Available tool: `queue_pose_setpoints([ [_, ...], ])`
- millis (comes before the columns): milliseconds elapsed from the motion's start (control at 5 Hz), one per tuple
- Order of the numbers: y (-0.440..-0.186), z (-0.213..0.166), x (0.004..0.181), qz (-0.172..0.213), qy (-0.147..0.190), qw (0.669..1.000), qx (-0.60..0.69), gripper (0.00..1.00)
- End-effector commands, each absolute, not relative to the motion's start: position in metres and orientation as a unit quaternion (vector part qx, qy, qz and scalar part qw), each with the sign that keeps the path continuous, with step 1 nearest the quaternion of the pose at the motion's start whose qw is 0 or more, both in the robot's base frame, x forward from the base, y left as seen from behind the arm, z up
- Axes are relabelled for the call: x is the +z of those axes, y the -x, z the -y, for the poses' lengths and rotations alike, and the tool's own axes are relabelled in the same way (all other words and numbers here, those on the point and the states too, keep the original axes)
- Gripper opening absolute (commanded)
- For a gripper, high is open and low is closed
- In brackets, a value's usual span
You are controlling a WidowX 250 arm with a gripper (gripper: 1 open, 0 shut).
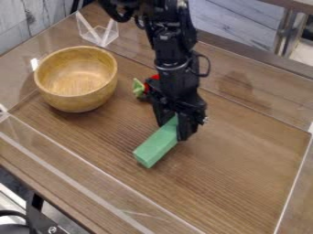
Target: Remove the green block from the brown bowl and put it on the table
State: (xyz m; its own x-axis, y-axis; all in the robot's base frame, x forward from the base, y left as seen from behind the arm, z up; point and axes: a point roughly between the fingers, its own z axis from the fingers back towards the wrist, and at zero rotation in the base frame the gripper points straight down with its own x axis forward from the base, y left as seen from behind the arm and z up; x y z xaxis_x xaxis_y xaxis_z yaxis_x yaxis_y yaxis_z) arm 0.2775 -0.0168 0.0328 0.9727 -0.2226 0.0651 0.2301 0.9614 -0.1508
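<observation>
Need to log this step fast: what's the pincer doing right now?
Pincer: closed on the upper end of the green block, whose lower end is at or near the table.

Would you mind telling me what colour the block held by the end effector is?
The block is plain light green, seen in the only camera view, gripped by the end effector.

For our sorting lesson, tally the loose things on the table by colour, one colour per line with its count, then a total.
Green: 1, the green block, its upper end in the gripper
Tan: 1, the brown bowl
Red: 1, the small red toy behind the arm
Total: 3
</observation>
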Motion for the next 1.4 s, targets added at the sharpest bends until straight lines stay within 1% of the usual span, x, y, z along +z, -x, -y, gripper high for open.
queue_pose_setpoints([
  [0,-0.284,0.014,0.037,0.045,0.073,0.989,-0.120,0.00],
  [200,-0.285,0.014,0.035,0.049,0.071,0.989,-0.123,0.00],
  [400,-0.287,0.014,0.046,0.055,0.070,0.989,-0.118,1.00],
  [1000,-0.297,0.020,0.092,0.091,0.065,0.988,-0.103,1.00],
  [1200,-0.298,0.024,0.099,0.097,0.059,0.988,-0.101,1.00],
])
